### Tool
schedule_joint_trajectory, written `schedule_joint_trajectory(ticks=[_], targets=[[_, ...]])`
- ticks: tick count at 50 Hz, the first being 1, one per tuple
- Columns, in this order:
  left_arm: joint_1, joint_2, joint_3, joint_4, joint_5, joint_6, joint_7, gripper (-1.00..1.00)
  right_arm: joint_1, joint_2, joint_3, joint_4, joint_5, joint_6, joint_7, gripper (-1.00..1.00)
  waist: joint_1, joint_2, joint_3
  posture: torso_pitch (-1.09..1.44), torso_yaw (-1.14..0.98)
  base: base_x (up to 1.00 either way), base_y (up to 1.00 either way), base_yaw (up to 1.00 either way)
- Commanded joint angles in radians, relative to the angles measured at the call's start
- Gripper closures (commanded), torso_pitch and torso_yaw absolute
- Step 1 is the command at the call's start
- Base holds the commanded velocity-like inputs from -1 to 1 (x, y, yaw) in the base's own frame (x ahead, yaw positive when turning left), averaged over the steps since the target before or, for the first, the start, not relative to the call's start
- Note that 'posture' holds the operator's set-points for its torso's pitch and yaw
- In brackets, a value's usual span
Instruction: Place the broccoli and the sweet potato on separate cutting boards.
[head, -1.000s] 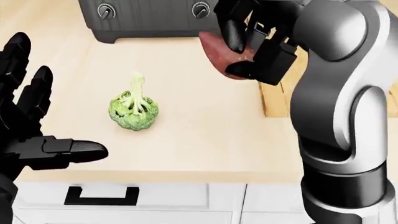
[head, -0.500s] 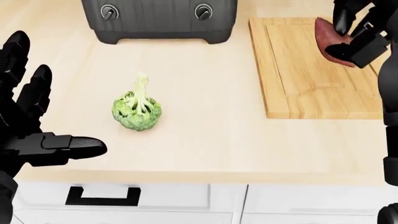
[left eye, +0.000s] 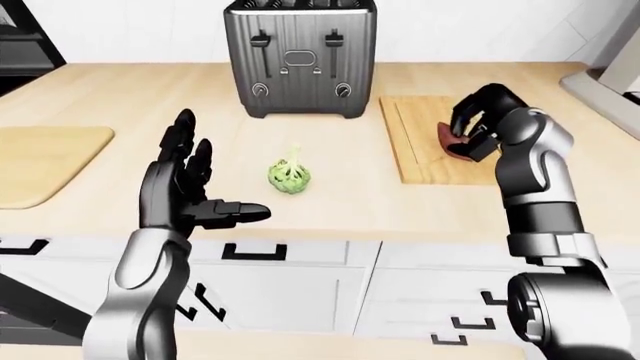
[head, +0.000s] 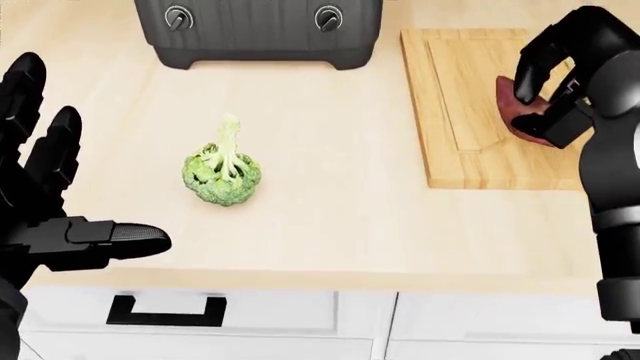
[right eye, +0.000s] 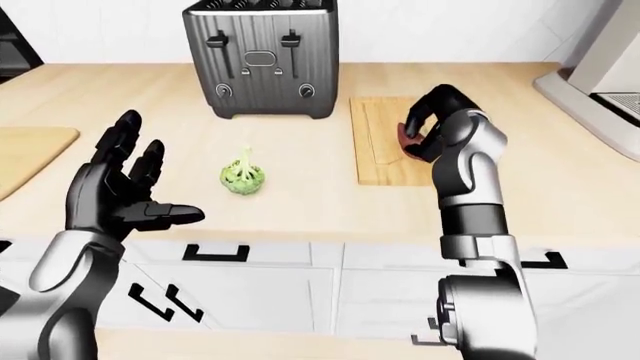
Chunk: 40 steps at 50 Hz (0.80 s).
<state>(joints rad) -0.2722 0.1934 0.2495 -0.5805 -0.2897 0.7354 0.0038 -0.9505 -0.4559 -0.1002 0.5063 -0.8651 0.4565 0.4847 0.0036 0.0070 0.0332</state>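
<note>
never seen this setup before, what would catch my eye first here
Probably the right robot hand at the head view's right edge, curled round a reddish sweet potato over a wooden cutting board. Next, the green broccoli lying alone mid-counter below a dark toaster, with the left robot hand spread open at left.

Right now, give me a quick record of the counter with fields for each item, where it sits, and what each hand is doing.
broccoli: on bare counter, on neither board, untouched
sweet potato: over the right cutting board, in the right hand
right hand: fingers curled round the sweet potato
left hand: open, fingers spread, left of the broccoli, holding nothing
second cutting board: far left in the left-eye view, nothing on it
toaster: upright at the top of the view, between the boards
</note>
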Motion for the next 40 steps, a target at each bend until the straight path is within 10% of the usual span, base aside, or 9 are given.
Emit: schedule_joint_trajectory(ticks=[1,26,40], targets=[[-0.023,0.01,0.009,-0.035,-0.002,-0.028,-0.001,-1.0,-0.033,-0.015,-0.007,-0.031,-0.015,-0.023,-0.019,0.76,0.0,-0.003,-0.025,0.0,0.0,0.0,0.0,0.0],[-0.029,0.014,0.014,-0.031,-0.01,-0.027,0.004,-1.0,-0.009,-0.021,-0.013,-0.048,-0.047,-0.026,-0.006,-0.55,0.005,-0.007,-0.028,0.0,0.0,0.0,0.0,0.0],[-0.052,0.024,0.013,-0.056,-0.021,0.012,0.018,-1.0,-0.001,-0.054,-0.061,-0.375,-0.078,0.106,0.209,-0.7,0.003,-0.001,-0.026,0.0,0.0,0.0,0.0,0.0]])
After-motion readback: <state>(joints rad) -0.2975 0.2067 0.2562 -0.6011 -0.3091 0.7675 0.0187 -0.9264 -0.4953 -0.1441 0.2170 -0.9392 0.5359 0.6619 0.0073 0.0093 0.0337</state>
